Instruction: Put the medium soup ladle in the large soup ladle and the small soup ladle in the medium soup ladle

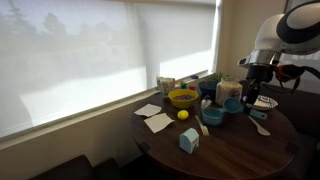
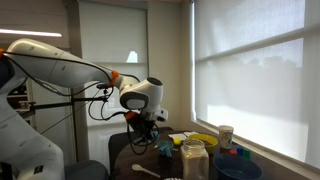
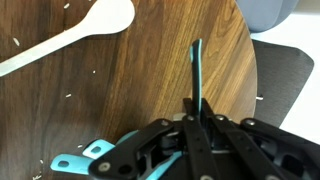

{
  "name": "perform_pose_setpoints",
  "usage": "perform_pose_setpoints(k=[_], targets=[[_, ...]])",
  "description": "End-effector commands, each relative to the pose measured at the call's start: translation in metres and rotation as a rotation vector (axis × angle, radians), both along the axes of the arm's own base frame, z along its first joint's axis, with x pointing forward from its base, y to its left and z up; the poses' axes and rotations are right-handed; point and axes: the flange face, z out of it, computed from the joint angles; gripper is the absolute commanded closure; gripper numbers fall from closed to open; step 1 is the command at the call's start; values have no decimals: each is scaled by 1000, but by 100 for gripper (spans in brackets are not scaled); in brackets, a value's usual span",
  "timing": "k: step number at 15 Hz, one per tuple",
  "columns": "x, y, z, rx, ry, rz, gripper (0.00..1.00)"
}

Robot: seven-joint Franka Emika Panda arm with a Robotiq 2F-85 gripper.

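Hand (image 3: pixel 197 114) clamps teal ladle (image 3: pixel 197 65) by handle, bowl visible.

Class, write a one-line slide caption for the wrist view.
Gripper grips a teal ladle over the round wooden table; a white spoon lies beyond.
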Motion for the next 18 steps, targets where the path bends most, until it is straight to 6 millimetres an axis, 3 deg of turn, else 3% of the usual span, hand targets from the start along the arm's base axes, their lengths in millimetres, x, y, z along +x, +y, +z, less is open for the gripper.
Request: perform_pose_setpoints(k=[1,8,18], targets=[[29,3,1,34,50,51,98],[66,6,-13,58,140,93,98],[91,-7,-32,96,194,95,98]])
